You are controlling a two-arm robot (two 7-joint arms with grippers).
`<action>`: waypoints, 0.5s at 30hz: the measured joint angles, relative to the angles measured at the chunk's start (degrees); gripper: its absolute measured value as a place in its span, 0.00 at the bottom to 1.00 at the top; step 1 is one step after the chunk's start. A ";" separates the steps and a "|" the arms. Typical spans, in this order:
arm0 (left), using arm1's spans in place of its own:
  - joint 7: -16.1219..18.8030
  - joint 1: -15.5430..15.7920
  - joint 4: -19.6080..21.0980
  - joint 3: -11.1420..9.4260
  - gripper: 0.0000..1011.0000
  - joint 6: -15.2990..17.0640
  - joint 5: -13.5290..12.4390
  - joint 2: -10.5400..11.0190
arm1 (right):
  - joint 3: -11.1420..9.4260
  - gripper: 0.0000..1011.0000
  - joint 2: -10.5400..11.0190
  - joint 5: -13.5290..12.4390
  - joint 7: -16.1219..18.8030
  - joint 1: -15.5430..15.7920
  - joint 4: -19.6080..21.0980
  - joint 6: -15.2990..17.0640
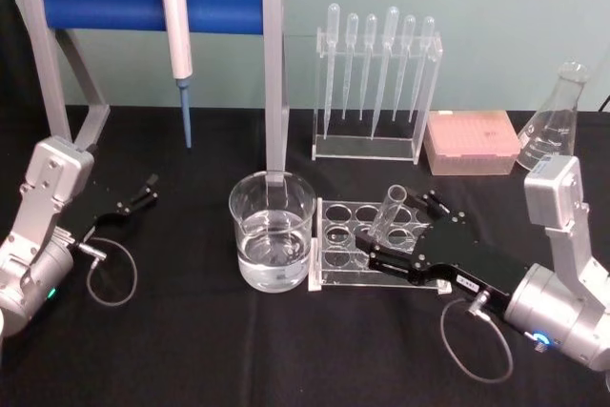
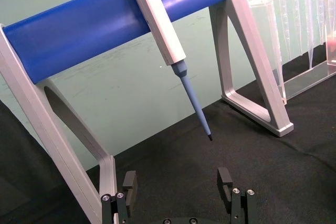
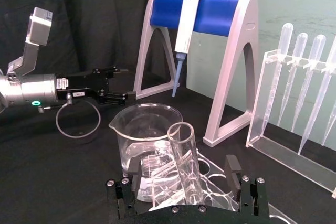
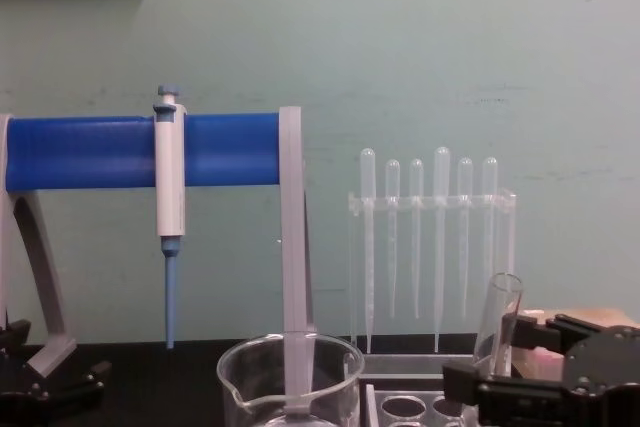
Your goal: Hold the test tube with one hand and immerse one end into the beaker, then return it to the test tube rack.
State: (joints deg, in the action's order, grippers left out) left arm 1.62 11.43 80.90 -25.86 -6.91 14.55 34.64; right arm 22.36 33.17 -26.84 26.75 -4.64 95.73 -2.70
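Right gripper [image 1: 403,231] gapes around the tilted test tube [image 1: 391,209], whose bottom hides in the rack [image 1: 334,269]; left gripper [image 1: 148,190] open.

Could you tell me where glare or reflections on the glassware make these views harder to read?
Head view: bright highlights sit on the rim of the beaker and its liquid. Chest view: the test tube is faint against the pale wall, marked mainly by its edge lines. Right wrist view: tube overlaps beaker, glass on glass, so their edges merge.
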 joint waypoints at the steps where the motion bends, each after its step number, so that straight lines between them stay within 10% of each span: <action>1: 0.00 0.00 0.00 0.00 0.99 0.00 0.00 0.00 | 0.03 0.99 -0.22 0.16 0.10 -0.17 -0.22 0.00; 15: 0.00 0.00 0.00 0.00 0.99 0.00 0.00 0.00 | -0.27 0.99 -2.38 1.55 0.67 -1.20 -2.11 -0.66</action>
State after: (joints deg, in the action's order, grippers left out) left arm 1.62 11.43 80.90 -25.86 -6.91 14.55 34.65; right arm 22.09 30.79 -25.29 27.42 -5.85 93.62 -3.36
